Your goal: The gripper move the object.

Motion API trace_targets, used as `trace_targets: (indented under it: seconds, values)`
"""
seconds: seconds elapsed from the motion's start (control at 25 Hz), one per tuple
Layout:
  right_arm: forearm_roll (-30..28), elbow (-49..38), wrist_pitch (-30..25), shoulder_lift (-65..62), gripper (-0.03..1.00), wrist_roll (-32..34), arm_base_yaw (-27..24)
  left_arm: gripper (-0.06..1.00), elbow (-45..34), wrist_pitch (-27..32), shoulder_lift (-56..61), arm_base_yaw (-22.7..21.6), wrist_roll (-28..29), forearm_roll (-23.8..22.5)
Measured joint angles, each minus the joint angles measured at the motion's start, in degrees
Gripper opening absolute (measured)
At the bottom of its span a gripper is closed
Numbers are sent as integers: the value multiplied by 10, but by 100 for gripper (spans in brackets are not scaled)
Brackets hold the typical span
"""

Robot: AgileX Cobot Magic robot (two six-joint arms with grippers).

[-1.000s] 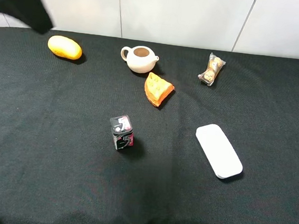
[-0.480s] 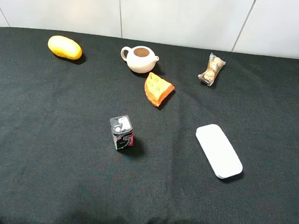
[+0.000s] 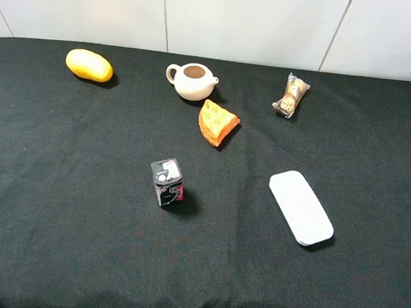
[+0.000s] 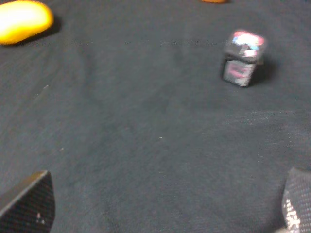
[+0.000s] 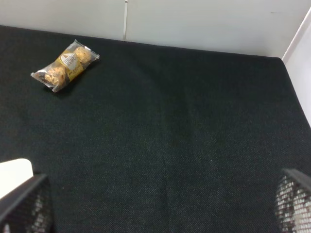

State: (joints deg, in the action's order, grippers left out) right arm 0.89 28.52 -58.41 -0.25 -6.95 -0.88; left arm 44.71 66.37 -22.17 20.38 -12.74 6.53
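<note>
Overhead view. The teapot (image 3: pixel 191 80) stands upright near the far edge of the black table (image 3: pixel 57 183), lidless, its handle toward the yellow fruit (image 3: pixel 89 65) and its spout toward the snack packet's side; the orange wedge (image 3: pixel 217 122) lies just beside it on the near side. A small dark box (image 3: pixel 167 182) stands nearer the middle; a snack packet (image 3: pixel 291 95) and a flat white slab (image 3: pixel 301 207) lie on the right half.

Neither arm appears in the overhead view, so no reach toward the teapot has begun. The left gripper (image 4: pixel 160 204) shows only as two finger tips at the corners of its wrist view, set wide apart with bare cloth between them: it is spread open and holds nothing. The right gripper (image 5: pixel 160 206) is likewise spread wide and empty over the cloth.

The teapot is well apart from both grippers and appears in neither wrist view. The left wrist view takes in the fruit and the box, so the left gripper probably faces the teapot's side of the table.

A sound approach would descend from above, fingers kept wide, and straddle the round body or the rim across the open mouth. The approach should come from the side away from the wedge, to avoid nudging it. The glazed, curved wall is likely slippery, so the grip should close centred and level before any lift.
</note>
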Motion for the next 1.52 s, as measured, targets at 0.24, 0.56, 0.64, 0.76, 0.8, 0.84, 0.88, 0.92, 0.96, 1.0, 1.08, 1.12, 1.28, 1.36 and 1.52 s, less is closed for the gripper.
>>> trace_targets:
  seconds: [0.24, 0.56, 0.64, 0.76, 0.8, 0.84, 0.88, 0.92, 0.96, 1.0, 1.08, 1.12, 1.28, 1.36, 1.52]
  values:
    - [0, 0, 0, 0, 69, 0, 0, 99, -75, -11, 81, -79, -3, 0]
    - [0, 0, 0, 0, 69, 0, 0, 99, -160, -49, 174, -155, -14, 0]
    - [0, 0, 0, 0, 69, 0, 0, 99, -163, -49, 182, -163, -20, 0]
    - [0, 0, 0, 0, 69, 0, 0, 99, -163, -49, 192, -165, -22, 0]
    - [0, 0, 0, 0, 69, 0, 0, 99, -163, -49, 197, -165, -22, 0]
    - [0, 0, 0, 0, 69, 0, 0, 99, -163, -50, 203, -165, -22, 0]
    - [0, 0, 0, 0, 69, 0, 0, 99, -163, -51, 212, -165, -23, 0]
    - [0, 0, 0, 0, 69, 0, 0, 99, -163, -51, 218, -165, -24, 0]
    - [0, 0, 0, 0, 69, 0, 0, 99, -163, -51, 222, -165, -24, 0]
    - [0, 0, 0, 0, 69, 0, 0, 99, -163, -52, 225, -165, -24, 0]
    - [0, 0, 0, 0, 69, 0, 0, 99, -163, -52, 226, -165, -24, 0]
    - [0, 0, 0, 0, 69, 0, 0, 99, -163, -52, 226, -165, -24, 0]
    - [0, 0, 0, 0, 69, 0, 0, 99, -163, -52, 226, -165, -24, 0]
    - [0, 0, 0, 0, 69, 0, 0, 99, -163, -52, 226, -165, -24, 0]
    - [0, 0, 0, 0, 69, 0, 0, 99, -163, -52, 226, -168, -25, 0]
